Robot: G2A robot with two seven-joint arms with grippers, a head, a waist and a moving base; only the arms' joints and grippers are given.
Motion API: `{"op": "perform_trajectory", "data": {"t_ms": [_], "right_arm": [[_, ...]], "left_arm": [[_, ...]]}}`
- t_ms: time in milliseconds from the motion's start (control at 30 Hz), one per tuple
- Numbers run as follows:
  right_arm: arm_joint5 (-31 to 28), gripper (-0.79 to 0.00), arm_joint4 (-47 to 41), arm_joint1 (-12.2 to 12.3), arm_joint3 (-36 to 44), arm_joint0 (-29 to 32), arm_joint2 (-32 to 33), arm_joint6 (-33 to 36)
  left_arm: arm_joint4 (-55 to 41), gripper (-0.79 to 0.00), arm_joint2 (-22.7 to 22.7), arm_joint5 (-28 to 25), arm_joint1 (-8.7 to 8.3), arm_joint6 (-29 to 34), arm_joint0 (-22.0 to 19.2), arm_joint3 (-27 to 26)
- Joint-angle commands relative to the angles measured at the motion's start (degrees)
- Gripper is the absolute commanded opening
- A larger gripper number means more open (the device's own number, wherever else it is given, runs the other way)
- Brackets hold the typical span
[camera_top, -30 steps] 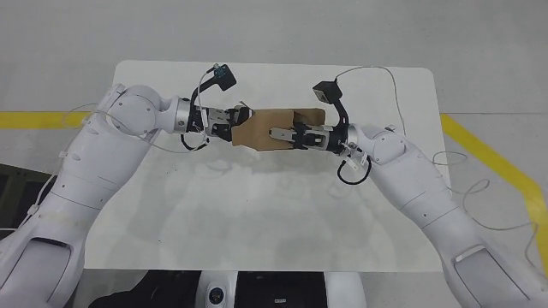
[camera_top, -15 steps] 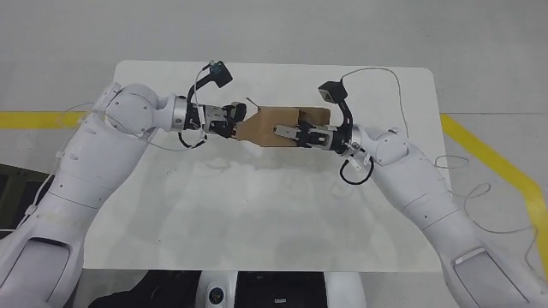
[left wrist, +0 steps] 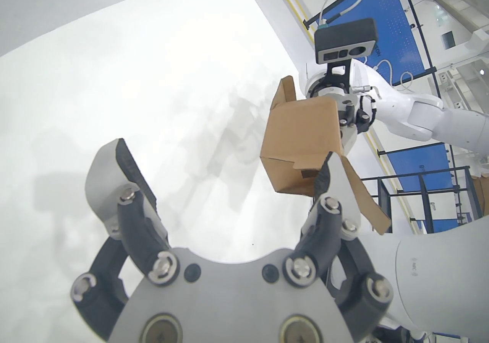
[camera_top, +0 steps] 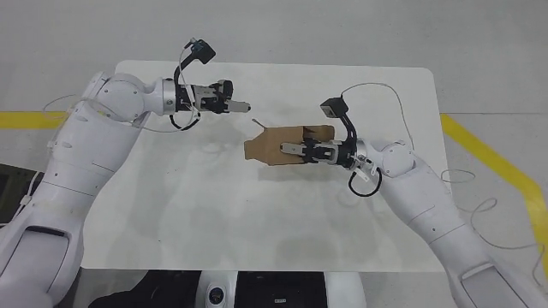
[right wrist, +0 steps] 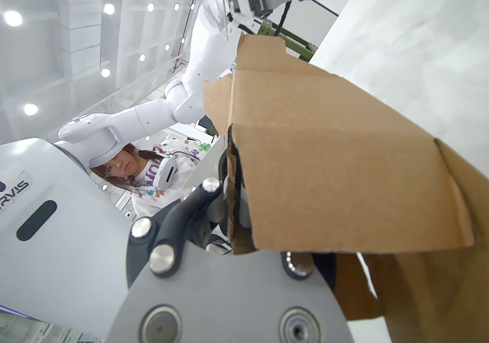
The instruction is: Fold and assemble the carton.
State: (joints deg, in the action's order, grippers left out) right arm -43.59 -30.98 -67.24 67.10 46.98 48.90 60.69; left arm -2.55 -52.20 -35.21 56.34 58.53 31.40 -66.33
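Top: carton (camera_top: 265, 144) over mid-counter (camera_top: 171, 214), right end effector (camera_top: 291, 149) clamped on its wall. Left wrist: left end effector (left wrist: 225, 149) spread wide, empty, well apart. Right wrist: thin cardboard; we judge it light and creasable, so grip panels beside folds.

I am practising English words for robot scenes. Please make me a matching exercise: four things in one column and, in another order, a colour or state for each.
Things:
1. carton
2. table
3. left arm
4. right arm

Colours or states:
a. jaws open, empty
b. white
c. jaws shut on the carton
d. brown

Pairs: 1-d; 2-b; 3-a; 4-c
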Motion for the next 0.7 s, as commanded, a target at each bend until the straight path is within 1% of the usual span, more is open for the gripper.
{"op": "perform_trajectory", "data": {"t_ms": [0, 133, 267, 433, 667], "right_arm": [[0.29, -0.785, -0.16, 0.08, 0.48, 0.15, -0.15, 0.30], [0.50, -0.785, -0.45, 0.07, 0.80, 0.00, -0.74, 0.50], [-0.58, -0.785, -0.46, 0.02, 0.40, -0.33, -0.75, -0.58], [-3.06, -0.785, 0.47, 0.06, -1.03, -0.51, 0.33, -3.06], [-3.92, -0.785, 0.86, -0.34, -1.39, -0.82, 0.27, -3.92]], "left_arm": [[0.61, 0.000, 0.63, 0.00, 0.22, -0.21, -0.08, 0.18], [1.44, 0.000, 2.11, 0.42, 0.70, 0.62, -0.27, 0.52], [1.08, 0.000, 2.79, -0.14, 1.00, 1.69, -0.56, 0.61], [-0.60, 0.000, 2.21, -1.32, 0.84, 3.36, -0.44, 0.29], [-1.22, 0.000, 1.59, -2.02, 0.47, 4.79, 0.63, -1.38]]}}
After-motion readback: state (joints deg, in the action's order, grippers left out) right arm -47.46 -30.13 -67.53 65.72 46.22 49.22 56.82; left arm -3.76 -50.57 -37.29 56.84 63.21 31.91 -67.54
